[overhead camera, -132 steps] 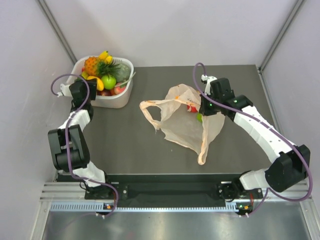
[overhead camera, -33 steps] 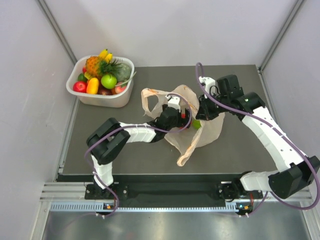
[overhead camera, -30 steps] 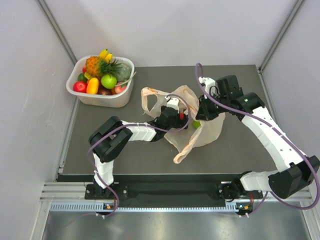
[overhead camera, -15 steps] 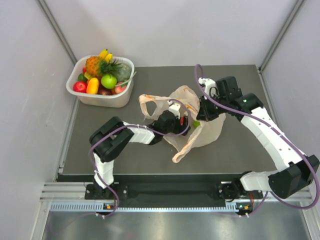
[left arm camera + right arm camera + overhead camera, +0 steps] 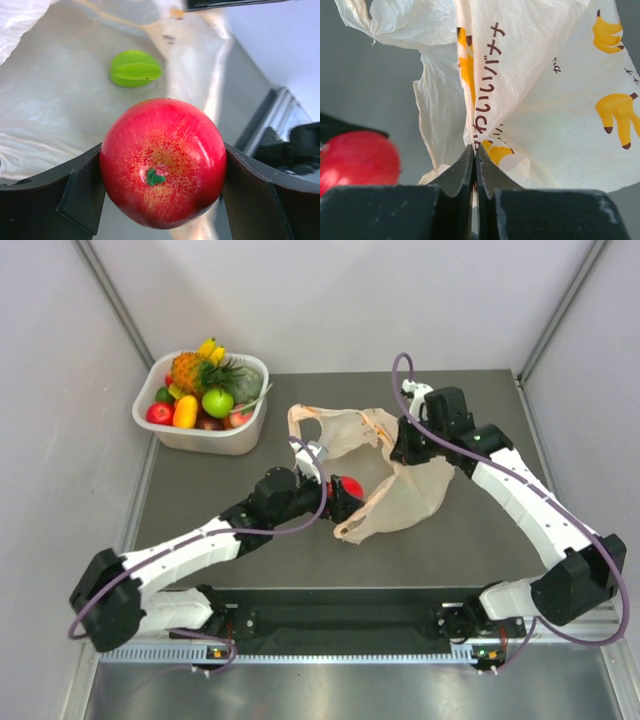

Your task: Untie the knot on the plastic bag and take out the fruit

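Done: plastic bag (image 5: pixel 415 495) looks untied, open at mid-table | left gripper (image 5: pixel 336 490) clamps red fruit (image 5: pixel 162 162) just outside its near-left mouth | right gripper (image 5: pixel 474 160) pinches bag film, far-right side | To do: green piece (image 5: pixel 135 68) lies inside bag

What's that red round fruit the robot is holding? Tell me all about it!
The red fruit is round, glossy and plastic-looking: deep red with yellowish speckles and a tiny green star-shaped mark facing the wrist camera. The left pincer grips it, one black finger pressed on each side. It is right beside the open plastic bag; nothing else visibly touches it.
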`<state>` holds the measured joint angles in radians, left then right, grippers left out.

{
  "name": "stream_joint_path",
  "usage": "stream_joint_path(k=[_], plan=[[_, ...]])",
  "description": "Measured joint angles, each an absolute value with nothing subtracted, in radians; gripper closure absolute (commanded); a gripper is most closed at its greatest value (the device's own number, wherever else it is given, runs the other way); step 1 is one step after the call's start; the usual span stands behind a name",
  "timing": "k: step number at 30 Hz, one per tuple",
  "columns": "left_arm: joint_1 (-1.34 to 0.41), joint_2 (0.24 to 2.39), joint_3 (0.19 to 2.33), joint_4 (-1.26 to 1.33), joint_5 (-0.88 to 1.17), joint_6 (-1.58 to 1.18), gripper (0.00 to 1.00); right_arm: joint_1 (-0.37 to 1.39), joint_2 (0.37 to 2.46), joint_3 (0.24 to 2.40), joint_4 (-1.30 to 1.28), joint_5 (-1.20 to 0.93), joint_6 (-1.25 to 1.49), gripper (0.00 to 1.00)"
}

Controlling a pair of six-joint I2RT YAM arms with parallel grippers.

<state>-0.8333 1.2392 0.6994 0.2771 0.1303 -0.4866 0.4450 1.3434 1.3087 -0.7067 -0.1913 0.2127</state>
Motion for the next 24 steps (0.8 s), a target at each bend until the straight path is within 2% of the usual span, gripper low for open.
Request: stream_joint_path(k=[5, 9, 13, 15, 19, 24], plan=[[-0.832, 1.03, 0.718, 0.089, 0.077, -0.498, 1.0, 0.445, 1.38, 1.309, -0.662, -0.184, 0.238, 1.0], [-0.721, 0.981, 0.881, -0.056, 0.035, -0.465, 1.0, 0.445, 1.391, 1.309, -0.653, -0.184, 0.239, 1.0], [-0.392, 1.064, 1.057, -0.084, 0.134, -0.467, 1.0, 0.445, 1.391, 1.303, -0.639, -0.184, 0.234, 1.0], [-0.284, 1.12, 1.103, -0.083, 0.154, -0.471, 1.0, 0.445, 1.39, 1.295, -0.631, -0.185, 0.23, 1.0], [-0.13, 1.24, 1.131, -0.05, 0.178, -0.501, 1.0, 0.445, 1.386, 1.267, -0.624, -0.189, 0.227, 1.0], [-0.038, 1.422, 1.219, -0.034, 0.176, -0.519, 1.0, 0.445, 1.373, 1.248, -0.615, -0.199, 0.221, 1.0]])
